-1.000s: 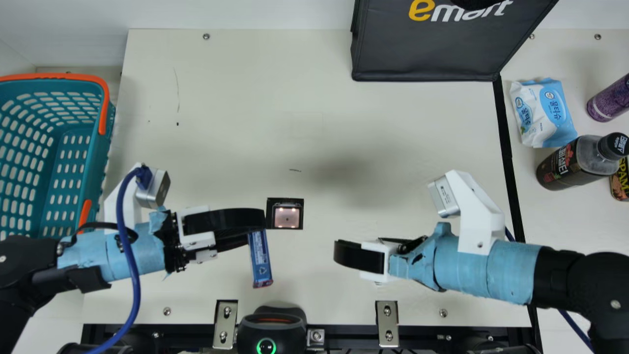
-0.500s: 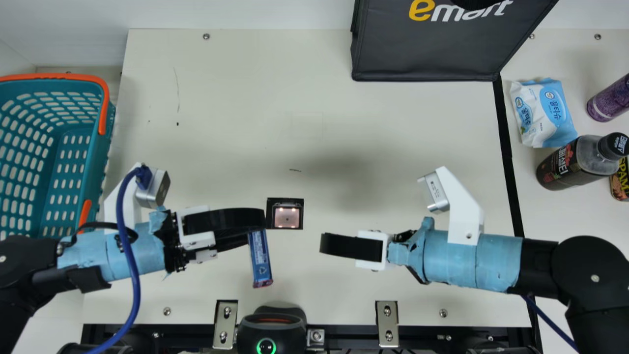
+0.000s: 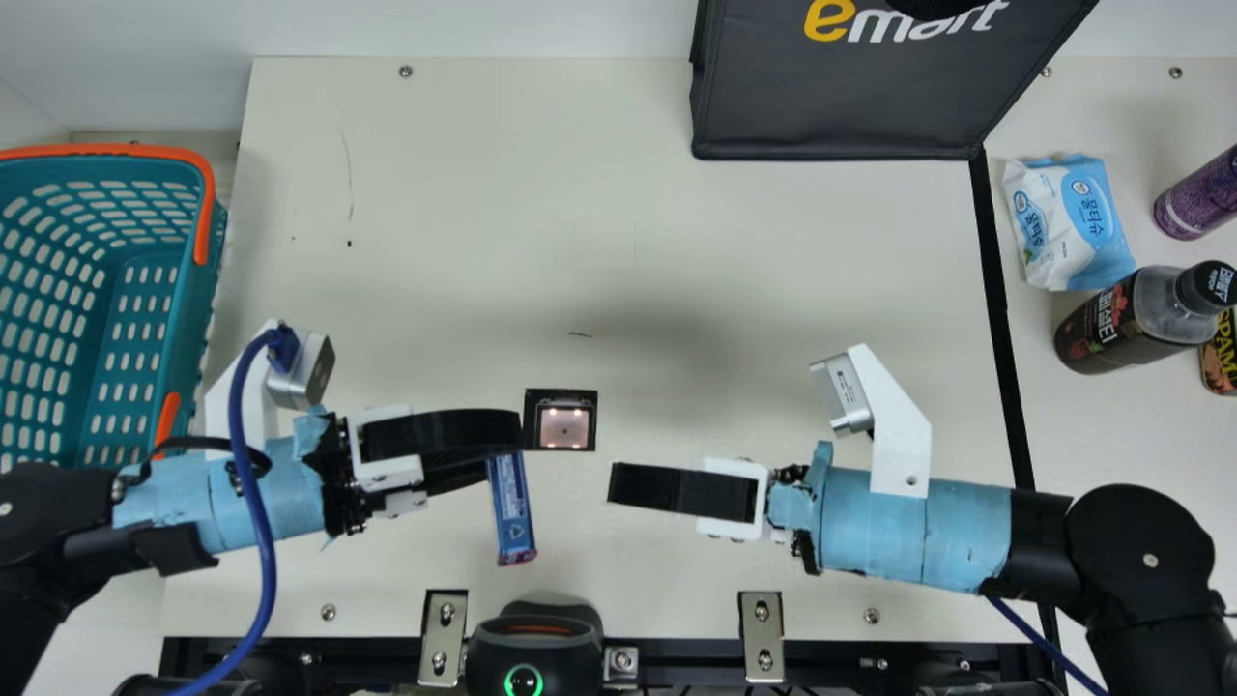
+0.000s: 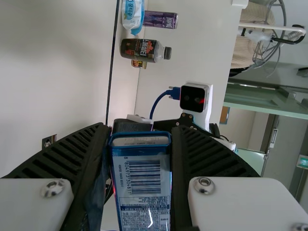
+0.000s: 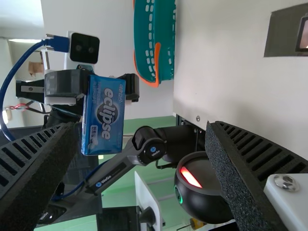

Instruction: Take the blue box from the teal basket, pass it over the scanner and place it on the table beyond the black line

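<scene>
My left gripper (image 3: 495, 447) is shut on the blue box (image 3: 511, 512), beside the scanner window (image 3: 564, 427). The left wrist view has the blue box (image 4: 141, 183), barcode side showing, clamped between the fingers of my left gripper (image 4: 139, 144). My right gripper (image 3: 613, 483) stands to the right of the box, its tips pointing at it. In the right wrist view my right gripper (image 5: 144, 130) is open, with the box's broad face (image 5: 103, 114) farther off between its fingers. The black line (image 3: 1000, 290) runs down the table's right part, and the teal basket (image 3: 184, 319) is at the left.
Beyond the line lie a wipes pack (image 3: 1068, 222), a dark bottle (image 3: 1111, 324), a purple bottle (image 3: 1198, 193) and a can (image 3: 1222, 358). A black bag (image 3: 841, 106) stands at the back. A black scanner device (image 3: 534, 648) sits at the near edge.
My right gripper has moved left towards the blue box, and its wrist has turned. The left arm has held still with the box.
</scene>
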Action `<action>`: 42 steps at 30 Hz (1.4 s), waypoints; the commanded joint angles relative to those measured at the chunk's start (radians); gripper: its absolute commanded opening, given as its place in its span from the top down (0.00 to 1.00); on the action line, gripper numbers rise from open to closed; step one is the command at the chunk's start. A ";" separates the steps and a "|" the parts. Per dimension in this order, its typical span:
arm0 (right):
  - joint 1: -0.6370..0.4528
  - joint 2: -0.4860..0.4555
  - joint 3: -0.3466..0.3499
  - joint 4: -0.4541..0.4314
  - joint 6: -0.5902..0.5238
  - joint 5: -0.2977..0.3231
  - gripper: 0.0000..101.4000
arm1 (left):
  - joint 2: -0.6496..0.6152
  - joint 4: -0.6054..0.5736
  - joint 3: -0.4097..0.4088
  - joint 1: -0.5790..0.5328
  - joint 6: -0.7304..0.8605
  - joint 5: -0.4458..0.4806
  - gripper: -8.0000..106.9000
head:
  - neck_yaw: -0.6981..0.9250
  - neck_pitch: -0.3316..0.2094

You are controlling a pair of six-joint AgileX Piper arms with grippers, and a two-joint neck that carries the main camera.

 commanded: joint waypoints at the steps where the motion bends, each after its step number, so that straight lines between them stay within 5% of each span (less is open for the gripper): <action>1: 0.007 -0.001 0.006 0.016 0.001 0.002 0.06 | 0.000 0.000 0.000 0.000 0.000 0.000 1.00 | 0.002 -0.029; 16: 0.070 0.022 0.020 0.069 0.014 0.002 0.06 | 0.000 0.000 0.000 0.000 0.000 0.000 1.00 | 0.002 -0.029; 42: 0.145 0.140 -0.057 0.102 -0.010 0.002 0.06 | 0.000 0.000 0.000 0.000 0.000 0.000 1.00 | 0.002 -0.029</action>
